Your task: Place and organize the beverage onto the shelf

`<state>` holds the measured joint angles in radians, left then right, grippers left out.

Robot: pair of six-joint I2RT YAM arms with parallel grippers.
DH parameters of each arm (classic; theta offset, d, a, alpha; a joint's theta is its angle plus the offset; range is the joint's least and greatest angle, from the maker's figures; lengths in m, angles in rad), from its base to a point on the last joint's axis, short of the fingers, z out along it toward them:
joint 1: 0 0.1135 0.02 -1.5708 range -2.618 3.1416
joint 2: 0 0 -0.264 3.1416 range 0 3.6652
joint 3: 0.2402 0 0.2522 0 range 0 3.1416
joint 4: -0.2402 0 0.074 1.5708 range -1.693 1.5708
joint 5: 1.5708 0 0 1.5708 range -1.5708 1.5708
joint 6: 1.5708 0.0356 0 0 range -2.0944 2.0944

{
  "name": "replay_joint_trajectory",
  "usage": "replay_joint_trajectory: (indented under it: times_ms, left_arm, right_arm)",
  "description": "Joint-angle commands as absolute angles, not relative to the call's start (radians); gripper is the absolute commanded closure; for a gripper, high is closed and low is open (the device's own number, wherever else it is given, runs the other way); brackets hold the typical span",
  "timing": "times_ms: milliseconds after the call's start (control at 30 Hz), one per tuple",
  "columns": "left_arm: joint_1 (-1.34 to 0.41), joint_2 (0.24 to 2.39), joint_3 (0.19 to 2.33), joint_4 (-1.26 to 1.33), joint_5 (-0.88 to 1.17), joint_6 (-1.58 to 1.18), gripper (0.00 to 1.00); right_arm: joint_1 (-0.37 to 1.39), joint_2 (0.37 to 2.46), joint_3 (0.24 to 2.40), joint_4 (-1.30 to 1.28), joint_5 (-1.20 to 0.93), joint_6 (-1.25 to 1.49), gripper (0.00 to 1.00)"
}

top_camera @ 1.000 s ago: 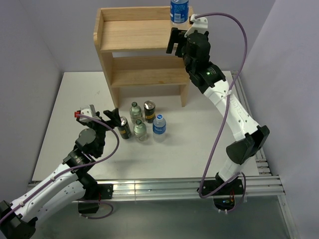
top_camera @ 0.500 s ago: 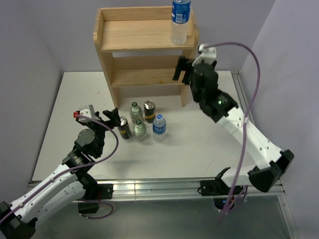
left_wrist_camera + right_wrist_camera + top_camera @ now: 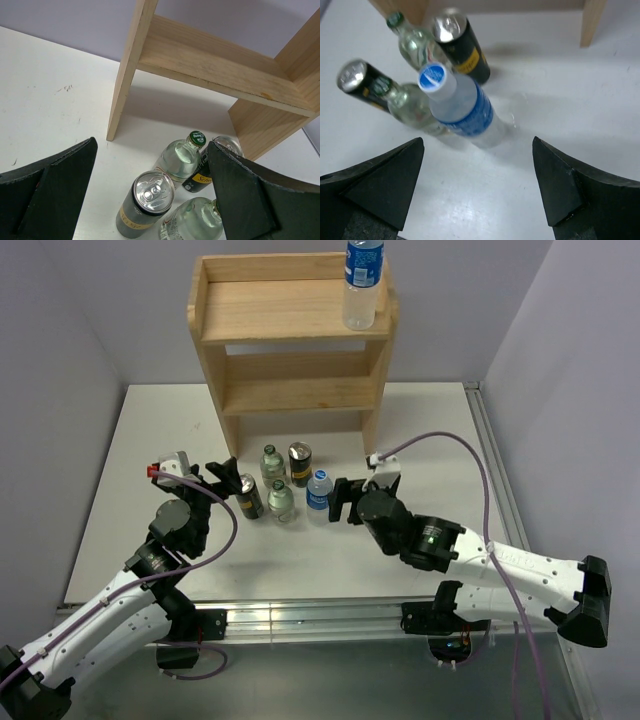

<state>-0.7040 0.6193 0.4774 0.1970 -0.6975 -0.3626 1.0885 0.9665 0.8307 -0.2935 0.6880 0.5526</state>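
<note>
The wooden shelf [image 3: 290, 310] stands at the back of the table. One blue-labelled plastic bottle [image 3: 361, 285] stands on its top tier at the right end. Five drinks stand in front of the shelf: two dark cans [image 3: 250, 496] [image 3: 300, 463], two glass bottles [image 3: 271, 462] [image 3: 282, 501] and a blue-labelled plastic bottle [image 3: 319, 491]. My left gripper [image 3: 222, 478] is open just left of the near can [image 3: 145, 202]. My right gripper [image 3: 343, 500] is open and empty just right of the plastic bottle [image 3: 460, 107].
The shelf's lower tier [image 3: 295, 390] and its legs [image 3: 125, 70] stand just behind the drinks. A metal rail [image 3: 330, 618] runs along the table's near edge. Purple walls close in at the left, back and right.
My right arm has left the shelf's top tier, where the bottle stays, and swung down toward the blue-labelled bottle on the table. The left arm has not moved.
</note>
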Motion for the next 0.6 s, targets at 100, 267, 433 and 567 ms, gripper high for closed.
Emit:
replay_joint_trajectory:
  times_ms: [100, 267, 433, 567]
  left_arm:
    - [-0.707, 0.614, 0.474, 0.221, -0.686, -0.37, 0.01]
    - [-0.707, 0.598, 0.468, 0.216, -0.689, -0.367, 0.01]
    - [-0.707, 0.604, 0.468, 0.216, -0.695, -0.368, 0.01]
    - [-0.707, 0.611, 0.469, 0.216, -0.695, -0.371, 0.01]
  right_arm:
    - [1.103, 1.002, 0.689, -0.092, 0.63, 0.655, 0.04]
    - [1.104, 1.117, 0.675, -0.003, 0.597, 0.664, 0.04]
    - [1.108, 1.225, 0.683, 0.066, 0.589, 0.661, 0.04]
    - [1.106, 1.285, 0.692, 0.106, 0.589, 0.65, 0.04]
